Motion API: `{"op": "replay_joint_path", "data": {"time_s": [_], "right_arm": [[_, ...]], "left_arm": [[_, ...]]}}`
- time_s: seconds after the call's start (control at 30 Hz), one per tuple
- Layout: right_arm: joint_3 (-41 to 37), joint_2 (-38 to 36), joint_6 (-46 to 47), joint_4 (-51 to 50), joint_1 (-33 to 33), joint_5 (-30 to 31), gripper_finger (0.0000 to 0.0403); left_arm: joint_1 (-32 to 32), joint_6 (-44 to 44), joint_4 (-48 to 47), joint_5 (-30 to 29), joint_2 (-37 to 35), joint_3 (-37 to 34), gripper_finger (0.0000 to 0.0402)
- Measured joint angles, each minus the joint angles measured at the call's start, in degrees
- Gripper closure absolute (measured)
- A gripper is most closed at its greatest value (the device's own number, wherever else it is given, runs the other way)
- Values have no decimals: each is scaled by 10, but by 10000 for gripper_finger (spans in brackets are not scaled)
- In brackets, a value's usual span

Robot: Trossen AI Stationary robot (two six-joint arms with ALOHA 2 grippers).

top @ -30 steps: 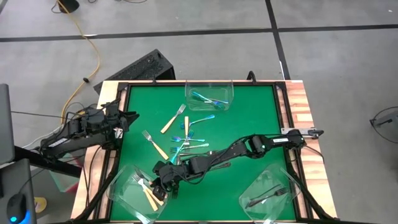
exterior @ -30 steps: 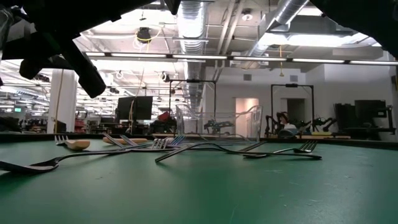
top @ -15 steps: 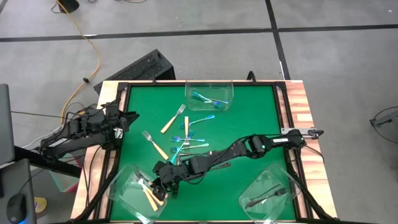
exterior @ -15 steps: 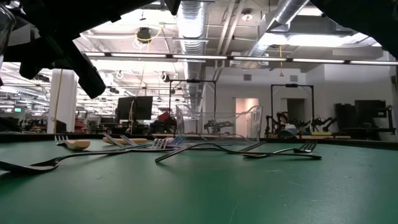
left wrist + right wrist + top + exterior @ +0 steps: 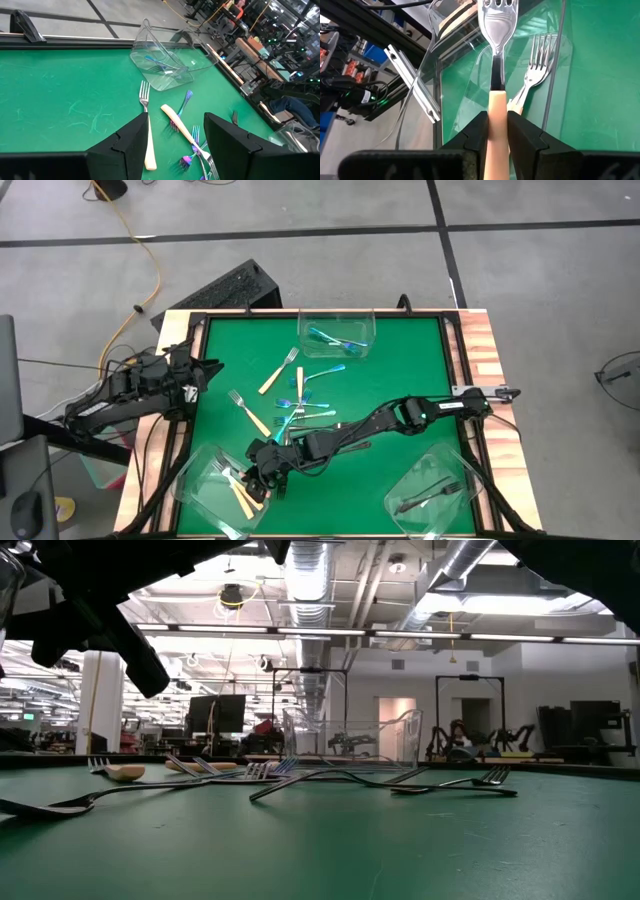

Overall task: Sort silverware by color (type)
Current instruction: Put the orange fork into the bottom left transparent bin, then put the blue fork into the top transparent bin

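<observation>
The right gripper (image 5: 262, 477) is pinching a tan-handled fork (image 5: 496, 75) over the near-left tub (image 5: 196, 486), which is already holding tan forks (image 5: 238, 495). The far tub (image 5: 337, 326) is holding blue forks, the near-right tub (image 5: 432, 498) dark ones. Several forks (image 5: 290, 395) are lying unsorted mid-mat. The left gripper (image 5: 175, 145) is waiting, parted and empty, at the left edge.

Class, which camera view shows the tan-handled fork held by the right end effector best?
The right wrist view: the tan-handled fork fills it, pinched in the right end effector over a clear tub. The high view shows it tiny; the others miss it.
</observation>
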Motion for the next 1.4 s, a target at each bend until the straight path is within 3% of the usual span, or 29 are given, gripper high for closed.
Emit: {"op": "replay_joint_path", "data": {"time_s": [0.3,0.7,0.97,1.4], "right_arm": [[-1,0,-11,7,0,-3,304],[-1,1,-13,22,0,-3,237],[-2,0,-34,48,-2,-3,243],[-2,-3,-50,95,-16,-51,245]], "left_arm": [[0,0,0,0,0,0,226],[0,0,0,0,0,0,226],[0,0,0,0,0,0,226],[0,-5,-9,0,0,0,226]]}}
